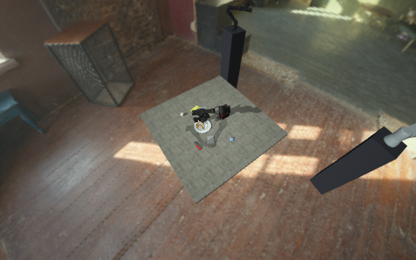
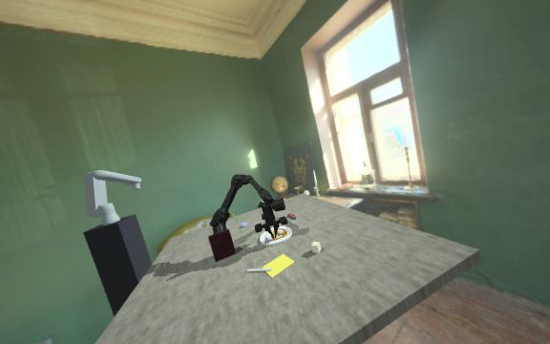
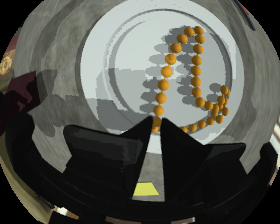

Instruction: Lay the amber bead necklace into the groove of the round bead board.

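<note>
The amber bead necklace (image 1: 201, 125) (image 2: 282, 234) (image 3: 166, 71) is over the round bead board (image 1: 209, 128) (image 3: 98, 50). In the wrist view, one strand runs from the fingertips across the inner disc, bends near the top, comes back down, and bunches at the right. Several beads follow the groove's lower right part; the bunch is near the right side of the groove. My gripper (image 2: 275, 238) (image 3: 156, 121) points down, low over the board's edge, its fingers nearly together on a bead. The fingers hide part of the strand there.
A yellow note (image 1: 194, 107) (image 2: 279, 266) with a pen (image 2: 256, 270), a white cube (image 1: 182, 114) (image 2: 316, 247), a red object (image 1: 198, 146) (image 2: 291, 216), a blue block (image 1: 231, 139) (image 2: 243, 225) and a grey square (image 1: 210, 139) lie around the board. Two other arms stand on pedestals beyond the table.
</note>
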Controlling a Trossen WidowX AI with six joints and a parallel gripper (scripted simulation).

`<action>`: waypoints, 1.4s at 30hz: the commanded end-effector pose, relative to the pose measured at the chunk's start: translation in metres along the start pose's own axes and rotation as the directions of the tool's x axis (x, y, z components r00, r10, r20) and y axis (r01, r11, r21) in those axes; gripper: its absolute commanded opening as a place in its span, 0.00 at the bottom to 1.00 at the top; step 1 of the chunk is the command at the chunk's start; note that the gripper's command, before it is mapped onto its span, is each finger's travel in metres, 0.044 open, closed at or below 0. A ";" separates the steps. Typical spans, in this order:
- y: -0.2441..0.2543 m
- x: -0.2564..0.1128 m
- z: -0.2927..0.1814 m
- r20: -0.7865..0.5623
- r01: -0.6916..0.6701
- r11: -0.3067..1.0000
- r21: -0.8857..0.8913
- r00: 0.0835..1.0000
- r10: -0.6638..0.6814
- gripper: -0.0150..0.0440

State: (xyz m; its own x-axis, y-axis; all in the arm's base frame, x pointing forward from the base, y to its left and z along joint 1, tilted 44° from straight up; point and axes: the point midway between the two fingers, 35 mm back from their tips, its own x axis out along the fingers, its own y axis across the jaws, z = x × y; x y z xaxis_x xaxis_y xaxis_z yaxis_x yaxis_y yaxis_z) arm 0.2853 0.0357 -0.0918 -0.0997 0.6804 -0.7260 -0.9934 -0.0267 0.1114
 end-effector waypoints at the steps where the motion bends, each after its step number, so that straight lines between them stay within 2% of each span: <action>1: 0.000 -0.004 0.000 0.004 0.000 1.000 0.004 1.000 0.000 0.25; 24: 0.012 0.003 -0.009 0.005 -0.001 1.000 0.007 1.000 0.001 0.25; 40: 0.012 -0.005 -0.009 0.005 0.000 1.000 0.007 1.000 0.000 0.97; 42: 0.012 -0.004 -0.009 0.005 -0.001 1.000 0.008 1.000 0.001 1.00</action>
State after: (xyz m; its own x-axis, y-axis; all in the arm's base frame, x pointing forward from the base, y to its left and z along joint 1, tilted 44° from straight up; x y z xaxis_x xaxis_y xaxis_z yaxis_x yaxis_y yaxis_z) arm 0.2727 0.0271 -0.0948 -0.1003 0.6853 -0.7213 -0.9927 -0.0204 0.1187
